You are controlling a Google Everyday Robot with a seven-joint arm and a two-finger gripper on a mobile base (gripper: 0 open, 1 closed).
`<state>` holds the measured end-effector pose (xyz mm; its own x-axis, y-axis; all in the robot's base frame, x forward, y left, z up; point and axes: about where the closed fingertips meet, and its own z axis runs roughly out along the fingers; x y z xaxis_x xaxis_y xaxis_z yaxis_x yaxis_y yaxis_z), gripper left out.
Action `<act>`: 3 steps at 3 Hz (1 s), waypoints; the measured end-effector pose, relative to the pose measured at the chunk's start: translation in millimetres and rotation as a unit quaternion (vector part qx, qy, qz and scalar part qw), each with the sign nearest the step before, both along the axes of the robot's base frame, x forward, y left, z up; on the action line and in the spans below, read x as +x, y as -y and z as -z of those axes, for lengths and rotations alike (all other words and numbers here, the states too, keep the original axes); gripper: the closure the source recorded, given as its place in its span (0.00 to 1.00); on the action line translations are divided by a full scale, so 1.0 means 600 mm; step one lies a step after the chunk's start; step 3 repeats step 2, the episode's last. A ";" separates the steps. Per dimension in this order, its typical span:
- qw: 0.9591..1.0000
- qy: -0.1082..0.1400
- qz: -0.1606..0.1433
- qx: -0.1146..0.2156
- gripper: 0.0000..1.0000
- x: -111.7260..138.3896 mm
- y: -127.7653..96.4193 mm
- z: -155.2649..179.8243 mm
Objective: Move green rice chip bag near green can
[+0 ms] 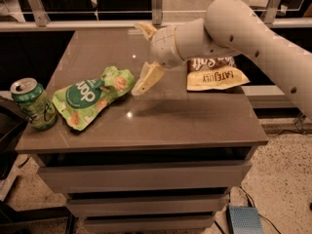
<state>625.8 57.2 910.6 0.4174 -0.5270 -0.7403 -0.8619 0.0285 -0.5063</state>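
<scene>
The green rice chip bag (92,97) lies flat on the left part of the grey table top (161,121), logo side up. The green can (33,104) stands upright at the table's left edge, just left of the bag and close to it. My gripper (141,57) hangs above the table just right of the bag's upper end. Its fingers are spread apart, one (146,79) pointing down towards the bag and one pointing up and back. It holds nothing and is clear of the bag.
A larger brown and yellow chip bag (212,73) lies at the table's right, partly behind my arm. The table has drawers below. A railing runs behind it. A dark bin edge (7,130) sits at the far left.
</scene>
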 end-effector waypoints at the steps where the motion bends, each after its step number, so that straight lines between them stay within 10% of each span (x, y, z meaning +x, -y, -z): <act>1: 0.998 -0.004 0.064 0.015 0.00 0.047 0.092 0.004; 3: 0.998 -0.005 0.064 0.015 0.00 0.047 0.092 0.005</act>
